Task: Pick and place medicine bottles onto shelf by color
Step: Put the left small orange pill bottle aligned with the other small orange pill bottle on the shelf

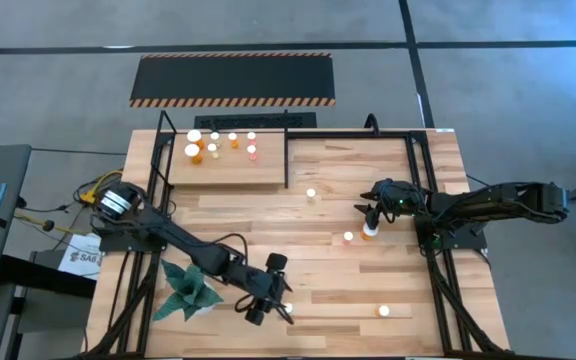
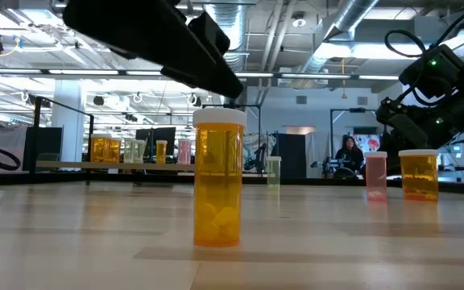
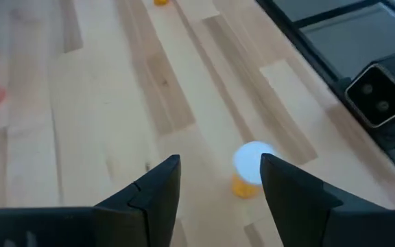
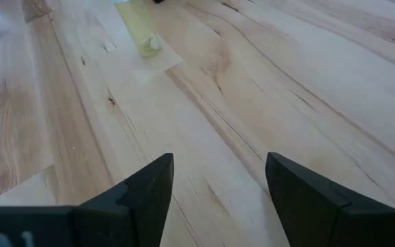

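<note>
An orange medicine bottle (image 3: 251, 171) with a white cap stands on the table near its front edge, big in the low view (image 2: 218, 177). My left gripper (image 3: 219, 171) is open, above and just short of it, slanting down; the cap shows beside one finger, untouched. In the high view this gripper (image 1: 278, 298) is at the front middle. My right gripper (image 1: 370, 212) waits open at the right, over bare wood (image 4: 218, 168), next to an orange bottle (image 1: 369, 231) and a pink one (image 1: 348, 237). The shelf (image 1: 230, 178) at the back left carries several bottles.
A pale bottle (image 1: 311, 194) stands mid-table and another orange one (image 1: 384, 311) at the front right. A green folded plant shape (image 1: 188, 290) sits beside my left arm. A small camera block (image 3: 379, 99) sits at the table's front edge. Black frame rails (image 1: 428, 190) run along the sides.
</note>
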`<state>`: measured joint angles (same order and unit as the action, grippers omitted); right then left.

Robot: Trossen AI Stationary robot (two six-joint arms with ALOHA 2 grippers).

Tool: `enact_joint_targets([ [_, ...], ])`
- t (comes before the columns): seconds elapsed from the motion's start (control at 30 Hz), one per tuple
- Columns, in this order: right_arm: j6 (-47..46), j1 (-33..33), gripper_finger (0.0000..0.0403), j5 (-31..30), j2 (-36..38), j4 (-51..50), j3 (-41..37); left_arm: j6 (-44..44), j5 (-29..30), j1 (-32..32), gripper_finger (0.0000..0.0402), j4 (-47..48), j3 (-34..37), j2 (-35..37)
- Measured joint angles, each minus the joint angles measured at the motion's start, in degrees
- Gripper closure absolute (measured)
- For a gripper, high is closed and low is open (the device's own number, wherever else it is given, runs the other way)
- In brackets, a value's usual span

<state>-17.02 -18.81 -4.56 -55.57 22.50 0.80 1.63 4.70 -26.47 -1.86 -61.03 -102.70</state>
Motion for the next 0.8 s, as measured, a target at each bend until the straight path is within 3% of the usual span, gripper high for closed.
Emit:
enact_joint_targets([
  [0.33,0.04,0.00,0.0147,0.00,0.00,0.09,0.00,1.00,0.21,-2.08,0.0159,-0.50,-2.26,-2.51],
  [0.8,-0.03,0.01,0.0147,-0.02,-0.02,0.11,0.00,3.65,-1.08,-1.38,0.0154,-4.09,-2.26,-6.40],
])
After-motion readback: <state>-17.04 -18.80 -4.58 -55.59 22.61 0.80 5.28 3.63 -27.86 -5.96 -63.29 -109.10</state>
